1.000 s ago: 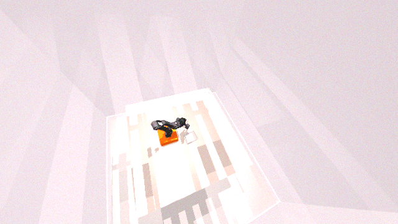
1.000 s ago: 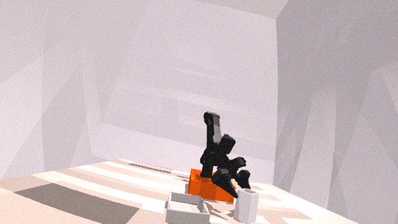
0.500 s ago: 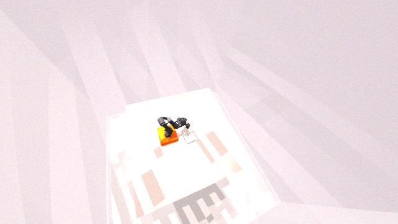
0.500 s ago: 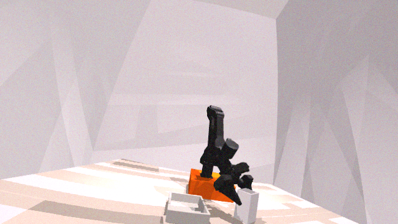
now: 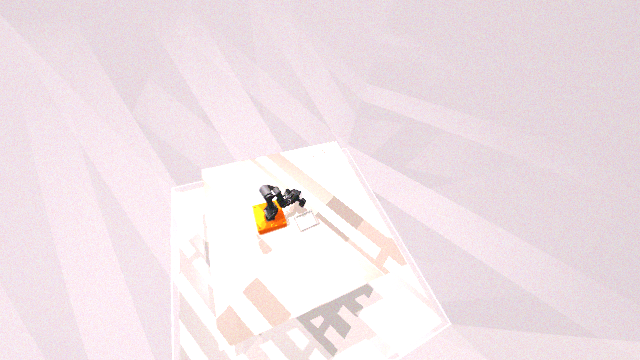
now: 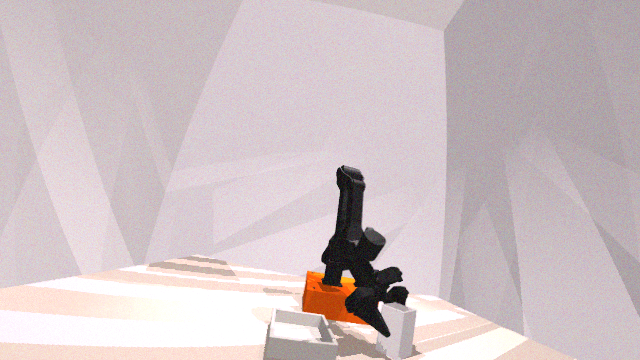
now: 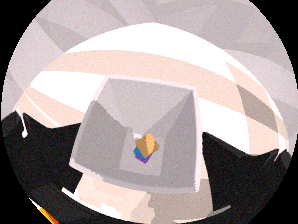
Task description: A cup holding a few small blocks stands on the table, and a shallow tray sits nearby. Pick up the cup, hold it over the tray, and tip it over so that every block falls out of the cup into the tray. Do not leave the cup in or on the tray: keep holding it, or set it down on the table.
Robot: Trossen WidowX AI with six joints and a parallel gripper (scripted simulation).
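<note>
The cup [image 6: 403,332] [image 7: 97,142], pale grey and square-sided, stands upright on the table. In the wrist view, an orange block [image 7: 148,144], a blue block [image 7: 138,151] and a purple block [image 7: 143,159] lie together at its bottom. My gripper [image 6: 395,316] [image 7: 156,129] is open and empty, with one finger on each side of the cup's upper part. Whether a finger touches the cup is unclear. The cup cannot be made out in the top view. The shallow grey tray [image 5: 310,226] [image 6: 300,348] lies beside the cup; no block shows in it.
The orange arm base [image 5: 270,228] [image 6: 325,303] stands behind the tray and cup in the exterior view. The table [image 5: 320,265] [image 6: 150,325] has bright patches and shadows that blur outlines. The tray is to the left of the cup in the exterior view, with a gap between them.
</note>
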